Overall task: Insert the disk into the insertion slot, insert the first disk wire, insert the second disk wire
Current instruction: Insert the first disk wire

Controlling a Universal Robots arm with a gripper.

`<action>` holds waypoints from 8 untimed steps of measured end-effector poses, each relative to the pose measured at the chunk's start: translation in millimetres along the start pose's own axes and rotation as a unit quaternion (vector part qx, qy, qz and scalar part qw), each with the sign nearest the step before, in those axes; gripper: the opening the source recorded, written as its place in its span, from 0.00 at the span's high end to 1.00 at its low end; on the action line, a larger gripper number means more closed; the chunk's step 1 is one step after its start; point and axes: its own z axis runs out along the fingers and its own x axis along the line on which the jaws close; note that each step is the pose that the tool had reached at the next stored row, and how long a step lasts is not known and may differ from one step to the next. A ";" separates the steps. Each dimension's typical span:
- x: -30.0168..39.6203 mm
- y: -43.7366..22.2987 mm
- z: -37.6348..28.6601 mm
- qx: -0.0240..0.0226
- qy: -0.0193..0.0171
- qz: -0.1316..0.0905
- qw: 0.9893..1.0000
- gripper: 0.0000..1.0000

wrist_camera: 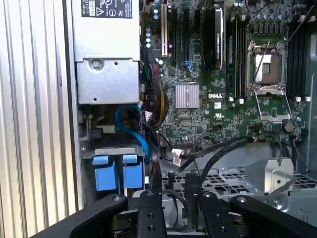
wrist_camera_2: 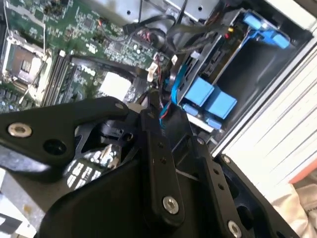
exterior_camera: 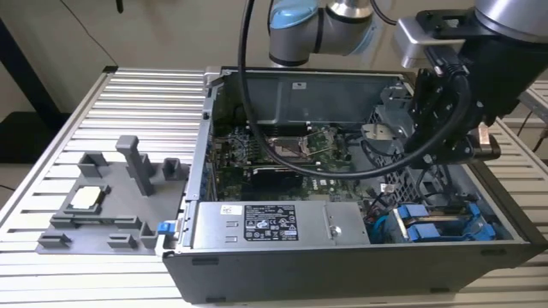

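A black label [exterior_camera: 269, 222] with white print and small approval signs sits on the grey power supply box [exterior_camera: 342, 224] in the exterior view; its lines are too fine to make out. A small white sticker [exterior_camera: 231, 209] lies just beside it, likewise unreadable. In the first wrist view the green circuit board [wrist_camera: 198, 124] carries a white maker's mark [wrist_camera: 214, 95] and tiny white part codes too small to read.

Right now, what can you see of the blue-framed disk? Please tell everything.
The blue-framed disk sits inside the grey sheet-metal bay, in the case's corner at the exterior view's lower right. The frame looks like blue plastic, with two square tabs side by side. A blue cable curves by them; any connection is hidden.
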 end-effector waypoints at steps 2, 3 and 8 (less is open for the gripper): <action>0.1 1.3 1.1 -0.001 -0.001 -0.010 1.000 0.67; 0.3 2.2 1.1 -0.002 -0.001 -0.013 1.000 0.67; 0.8 7.3 4.0 -0.001 -0.009 -0.022 1.000 0.67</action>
